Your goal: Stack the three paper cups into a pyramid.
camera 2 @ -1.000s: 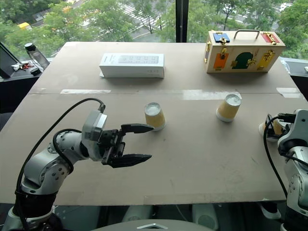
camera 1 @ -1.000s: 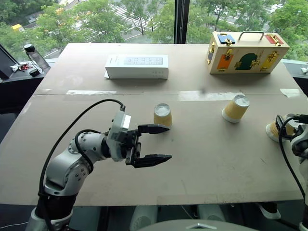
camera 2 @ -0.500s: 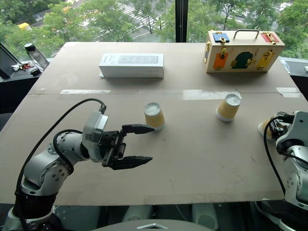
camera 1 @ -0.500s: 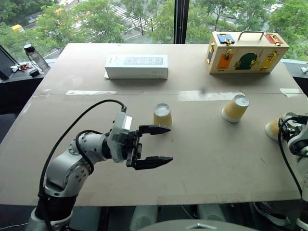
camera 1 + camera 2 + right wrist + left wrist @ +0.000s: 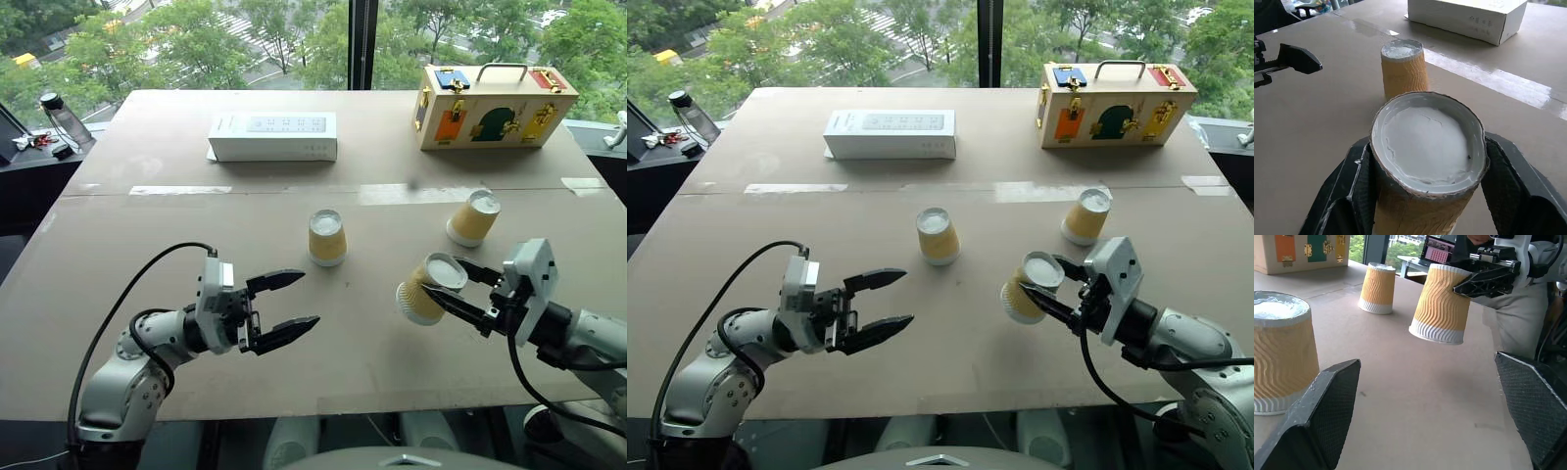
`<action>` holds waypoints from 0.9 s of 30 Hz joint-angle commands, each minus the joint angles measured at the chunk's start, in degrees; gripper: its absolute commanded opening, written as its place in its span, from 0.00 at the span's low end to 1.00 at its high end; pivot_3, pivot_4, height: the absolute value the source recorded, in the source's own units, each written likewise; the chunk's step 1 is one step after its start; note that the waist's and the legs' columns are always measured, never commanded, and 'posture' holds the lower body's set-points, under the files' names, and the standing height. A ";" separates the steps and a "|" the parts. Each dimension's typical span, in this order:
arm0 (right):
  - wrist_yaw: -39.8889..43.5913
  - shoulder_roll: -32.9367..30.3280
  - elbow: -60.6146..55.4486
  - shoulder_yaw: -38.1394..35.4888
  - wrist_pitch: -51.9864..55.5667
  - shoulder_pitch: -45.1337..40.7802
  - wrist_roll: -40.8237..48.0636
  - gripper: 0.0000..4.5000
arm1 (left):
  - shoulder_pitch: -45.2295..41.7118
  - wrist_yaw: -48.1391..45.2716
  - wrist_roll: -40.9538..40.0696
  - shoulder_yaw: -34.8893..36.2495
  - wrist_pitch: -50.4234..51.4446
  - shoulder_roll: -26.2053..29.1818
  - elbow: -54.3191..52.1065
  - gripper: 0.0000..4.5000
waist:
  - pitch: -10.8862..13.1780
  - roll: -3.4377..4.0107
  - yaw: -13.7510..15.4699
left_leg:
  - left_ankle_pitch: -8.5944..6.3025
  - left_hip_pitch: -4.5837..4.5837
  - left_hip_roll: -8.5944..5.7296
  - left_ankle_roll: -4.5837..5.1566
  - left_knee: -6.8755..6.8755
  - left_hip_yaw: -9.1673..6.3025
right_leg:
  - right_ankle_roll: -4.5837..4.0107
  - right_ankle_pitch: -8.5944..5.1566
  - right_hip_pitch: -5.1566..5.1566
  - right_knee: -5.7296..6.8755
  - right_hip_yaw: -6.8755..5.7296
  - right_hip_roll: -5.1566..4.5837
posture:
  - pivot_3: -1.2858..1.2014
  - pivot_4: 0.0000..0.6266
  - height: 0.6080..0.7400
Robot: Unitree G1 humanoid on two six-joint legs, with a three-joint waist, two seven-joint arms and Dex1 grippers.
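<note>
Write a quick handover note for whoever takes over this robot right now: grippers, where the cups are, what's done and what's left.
Right gripper: shut on one paper cup, upside down, tilted, lifted off the table.
Left gripper: open, empty, hovering near the front edge.
Middle cup: upside down on the table, mid-board.
Far cup: upside down on the table, off to the right, apart from the middle cup.
Done: one cup picked up.
Left: no base formed yet. Bring two cups side by side, then set the third on top.
</note>
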 commanded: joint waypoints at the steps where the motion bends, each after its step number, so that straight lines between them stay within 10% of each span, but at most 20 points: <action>1: -2.68 2.81 6.75 7.18 -4.16 -5.79 -8.58 0.48 | 1.37 -1.06 -1.77 3.82 -1.58 0.83 -0.42 1.00 | 0.02 0.03 0.73 | 0.00 -0.12 -0.04 -0.01 -0.03 -0.05 | -0.06 0.02 -0.07 0.00 -0.02 0.00 | 0.52 0.24 1.00; 25: 4.10 12.00 24.06 17.72 -9.42 -21.65 -19.96 0.48 | 6.59 -1.45 -2.40 10.58 -3.54 0.57 0.56 1.00 | 0.09 0.14 0.17 | 0.01 -0.26 -0.06 -0.02 -0.29 -0.05 | -0.10 0.23 -0.29 0.07 0.03 0.06 | 0.52 0.24 1.00; 27: 4.63 12.02 24.42 17.55 -9.25 -21.66 -20.12 0.72 | 6.39 -1.33 -2.48 10.61 -3.68 0.47 0.63 1.00 | 0.09 0.13 0.16 | 0.01 -0.26 -0.06 -0.02 -0.29 -0.05 | -0.17 0.19 -0.29 0.07 0.03 0.06 | 0.52 0.24 1.00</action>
